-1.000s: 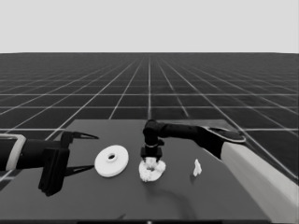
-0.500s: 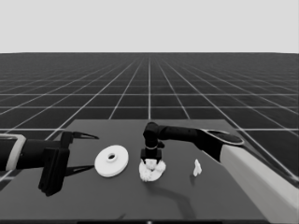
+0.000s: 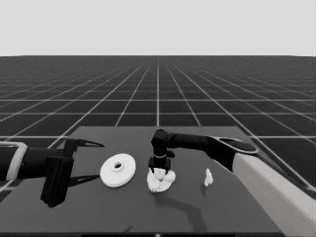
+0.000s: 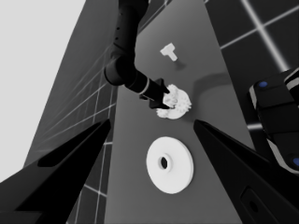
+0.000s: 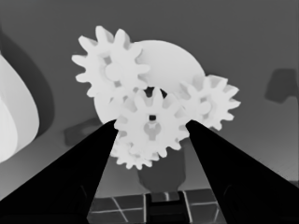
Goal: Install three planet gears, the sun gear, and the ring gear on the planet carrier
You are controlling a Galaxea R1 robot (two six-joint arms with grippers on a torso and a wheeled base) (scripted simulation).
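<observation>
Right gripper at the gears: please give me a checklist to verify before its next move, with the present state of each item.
1. Right gripper over the smaller round part: ok.
2. Middle gear between the right fingers: ok.
3. Middle gear fully seated: cannot tell.
4. Three outer gears on the smaller round part: cannot tell, one mostly hidden.
5. Larger round part lying apart, free: ok.
6. Left gripper parked at the table's left end, open: ok.

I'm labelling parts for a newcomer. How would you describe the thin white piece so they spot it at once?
Start at the dark table and find the right gripper over the cluster of gears. Look further toward the right arm's side: the thin white piece stands alone there. Unlike the gears and the larger round part, it is not round and has no teeth.
</observation>
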